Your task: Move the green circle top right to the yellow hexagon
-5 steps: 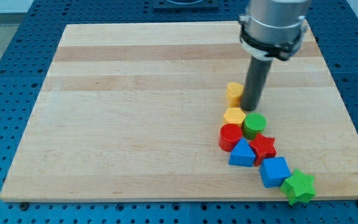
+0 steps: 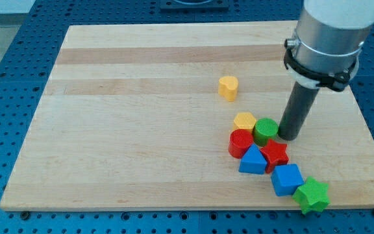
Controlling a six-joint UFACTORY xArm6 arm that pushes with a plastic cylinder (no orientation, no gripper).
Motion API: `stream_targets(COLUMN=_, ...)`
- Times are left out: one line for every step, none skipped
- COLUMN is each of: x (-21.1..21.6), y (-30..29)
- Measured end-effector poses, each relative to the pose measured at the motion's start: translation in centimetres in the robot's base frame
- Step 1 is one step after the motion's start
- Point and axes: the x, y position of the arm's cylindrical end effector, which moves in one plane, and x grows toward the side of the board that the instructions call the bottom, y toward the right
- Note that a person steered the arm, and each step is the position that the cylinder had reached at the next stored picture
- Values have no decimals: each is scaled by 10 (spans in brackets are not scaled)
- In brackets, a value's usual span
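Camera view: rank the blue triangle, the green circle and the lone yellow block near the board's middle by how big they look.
1. blue triangle, largest.
2. green circle.
3. lone yellow block, smallest, though it lies farther up the view, so distance may shrink it; the gap to the green circle is slight.

so the arm's end is a fat silver-grey metal cylinder [image 2: 333,23] with a smooth brushed look. A black ring clamp [image 2: 320,65] wraps its bottom edge, with a little lug on its left side. Out of that drops a plain straight dark rod [image 2: 299,110], matte, down to my tip [image 2: 289,137].
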Motion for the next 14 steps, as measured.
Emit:
stream_targets(x=0, y=0)
stream_targets(x=1, y=0)
stream_targets(x=3, y=0)
stream_targets(x=19, y=0)
stream_targets(x=22, y=0)
stream_targets(x=26, y=0)
stream_targets(x=8, y=-16)
stream_targets(x=-28, y=-45)
stream_targets(x=-63, y=-65)
stream_targets(x=-67, y=-65)
stream_targets(x=-67, y=-65)
stream_targets(x=-91, y=-58)
stream_targets(x=-105, y=-59)
stream_targets(x=-101, y=-58)
